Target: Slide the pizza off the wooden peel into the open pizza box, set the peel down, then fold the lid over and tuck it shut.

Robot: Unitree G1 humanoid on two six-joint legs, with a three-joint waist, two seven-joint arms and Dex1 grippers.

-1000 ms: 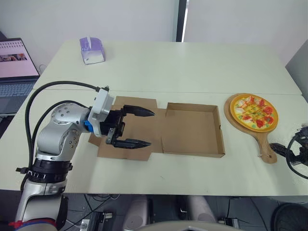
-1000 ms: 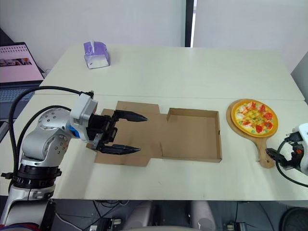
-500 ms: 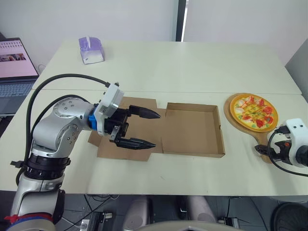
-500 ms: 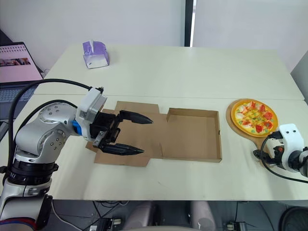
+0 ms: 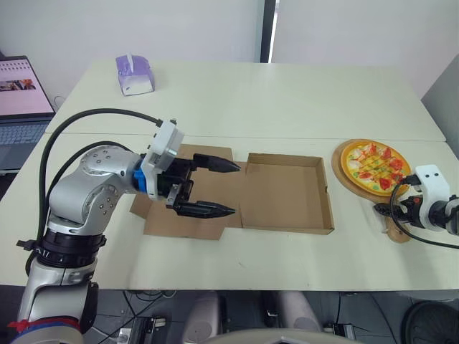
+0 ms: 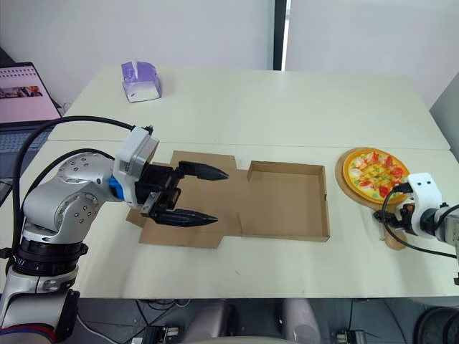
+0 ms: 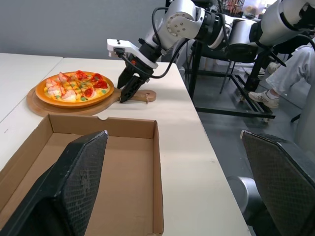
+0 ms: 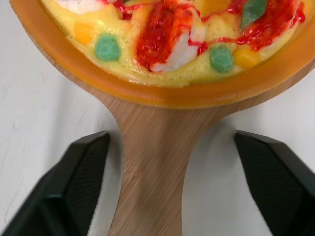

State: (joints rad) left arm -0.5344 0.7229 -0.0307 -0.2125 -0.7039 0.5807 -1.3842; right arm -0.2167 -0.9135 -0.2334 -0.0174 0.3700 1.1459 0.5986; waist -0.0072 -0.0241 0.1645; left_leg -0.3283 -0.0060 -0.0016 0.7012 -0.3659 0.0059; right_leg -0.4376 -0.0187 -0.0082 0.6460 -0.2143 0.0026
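Left eye view shows a big pale desk (image 5: 287, 93) in a room with a white wall. A thin line runs across the desk where two tops meet. A small purple tissue box (image 5: 134, 74) sits far back at 11 o'clock. A laptop (image 5: 21, 93) stands open off the desk's edge at 9 o'clock. In the left wrist view, a person's leg and shoe (image 7: 268, 93) show on the floor past the desk.

The brown pizza box (image 5: 287, 193) lies open in the middle of the desk. Its lid (image 5: 172, 218) lies flat at the box's 9 o'clock side. The left tool (image 5: 234, 189) hangs over the lid with its two black fingers wide apart, holding nothing. They point to 3 o'clock, at the empty box.

The pizza (image 5: 375, 165) sits on the round wooden peel (image 5: 343, 180), which lies flat on the desk at 3 o'clock from the box, just beside it. The peel's handle (image 8: 157, 162) points to 5 o'clock. The right tool (image 8: 172, 142) is at the handle. Its fingers (image 8: 74, 182) are apart, one on each side of the handle, with a bit of desk showing between each finger and the wood.
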